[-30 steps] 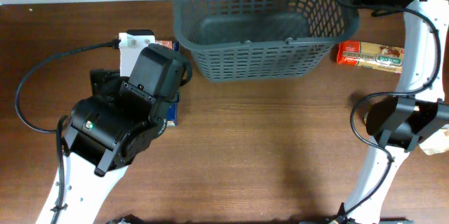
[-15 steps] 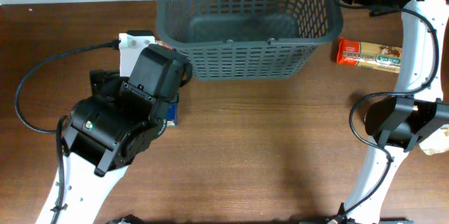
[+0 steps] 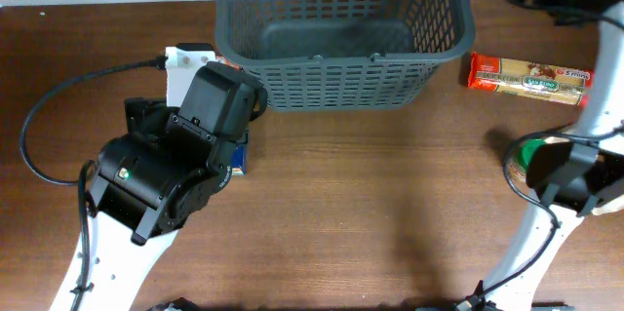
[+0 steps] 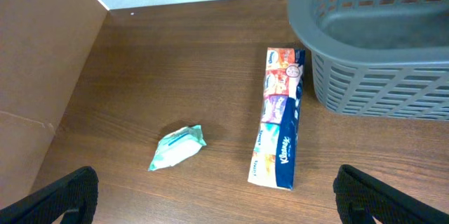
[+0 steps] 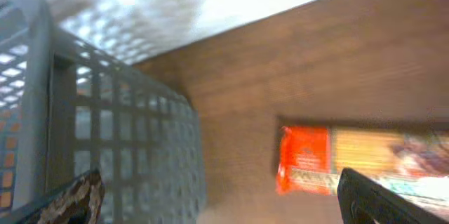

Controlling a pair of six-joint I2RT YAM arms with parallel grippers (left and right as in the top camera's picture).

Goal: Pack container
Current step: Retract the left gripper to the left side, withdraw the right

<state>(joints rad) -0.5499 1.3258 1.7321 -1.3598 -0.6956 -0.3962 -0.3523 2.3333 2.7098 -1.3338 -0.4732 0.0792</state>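
Empty lattice container [image 3: 341,82] at far centre of tabletop [image 3: 390,213], mouth up for loading. Kleenex pack strip [image 4: 278,119] just beside its left wall, wipes packet [image 4: 177,147] further left, orange wrapped bar [image 3: 529,77] to its right. Left jaws wide, empty, above the tissues, probably for a first pick. Right jaws wide, empty, over container wall and bar.

The overhead camera looks down at a slant on the table [image 3: 390,204] from high above. The left wrist camera looks slanting toward the far edge, past the left side of the container [image 4: 379,55]. The right wrist camera is close to its right wall, and blurred. All three views share the container.
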